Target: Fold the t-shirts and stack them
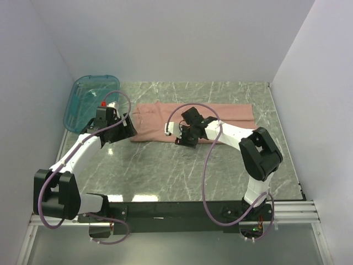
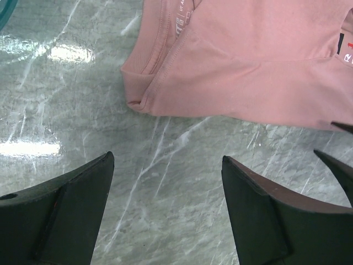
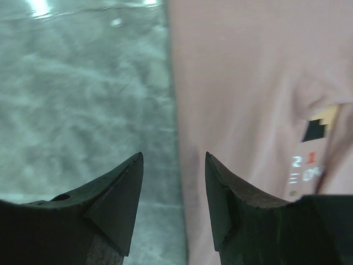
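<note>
Stretches the left arm (image 1: 77, 152) forward and rightward, long and low, with the left gripper (image 2: 165, 157) spread wide and holding nothing. Bends the right arm (image 1: 242, 138) sharply at the elbow, reaching leftward, with the right gripper (image 3: 172, 157) parted more narrowly, likewise holding nothing.

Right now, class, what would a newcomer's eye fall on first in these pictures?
A dusty-pink t-shirt lies as a long band across the far middle of the table. A teal bin sits far left; the left end effector and right end effector hover open at the shirt's near edge.
</note>
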You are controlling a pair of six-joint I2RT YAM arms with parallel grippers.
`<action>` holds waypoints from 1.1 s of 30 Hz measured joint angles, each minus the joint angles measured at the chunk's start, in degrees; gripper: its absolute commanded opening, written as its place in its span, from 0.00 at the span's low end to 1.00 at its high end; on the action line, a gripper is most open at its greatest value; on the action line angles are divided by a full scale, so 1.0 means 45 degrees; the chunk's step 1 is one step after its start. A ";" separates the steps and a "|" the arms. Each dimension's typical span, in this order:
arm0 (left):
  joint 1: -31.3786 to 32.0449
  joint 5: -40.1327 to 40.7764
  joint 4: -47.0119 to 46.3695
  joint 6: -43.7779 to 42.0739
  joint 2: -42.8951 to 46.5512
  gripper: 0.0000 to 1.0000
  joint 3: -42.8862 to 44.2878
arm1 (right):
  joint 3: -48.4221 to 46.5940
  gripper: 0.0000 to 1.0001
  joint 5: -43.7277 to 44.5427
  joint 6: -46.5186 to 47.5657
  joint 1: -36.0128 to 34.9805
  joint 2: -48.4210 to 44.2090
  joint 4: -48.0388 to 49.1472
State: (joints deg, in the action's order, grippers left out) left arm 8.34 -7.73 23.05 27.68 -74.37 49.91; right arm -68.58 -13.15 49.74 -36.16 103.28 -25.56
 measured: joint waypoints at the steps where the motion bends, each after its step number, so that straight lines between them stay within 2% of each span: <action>1: 0.0000 0.0005 0.0000 0.0000 0.0005 0.84 0.0000 | 0.0000 0.55 0.0359 -0.0073 -0.0083 0.0087 0.0301; 7: 0.0000 -0.0005 0.0005 0.0000 0.0005 0.83 0.0000 | 0.0005 0.52 0.1681 -0.0189 -0.0087 0.0418 0.1122; 21: 0.0000 -0.0005 0.0005 0.0000 0.0005 0.82 0.0000 | 0.0170 0.50 0.1943 0.0126 -0.0005 0.0675 0.1127; 27: 0.0000 -0.0005 0.0005 0.0000 0.0063 0.82 0.0000 | 0.0146 0.39 0.1778 0.0282 0.0131 0.0996 0.1069; 33: 0.0000 -0.0005 0.0019 0.0000 0.0063 0.82 0.0000 | 0.0073 0.19 0.1384 0.0418 0.0423 0.1103 0.1049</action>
State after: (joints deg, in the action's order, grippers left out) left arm 8.34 -7.75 23.14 27.68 -74.08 49.91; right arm -68.25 -6.92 51.62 -34.26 108.25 -20.84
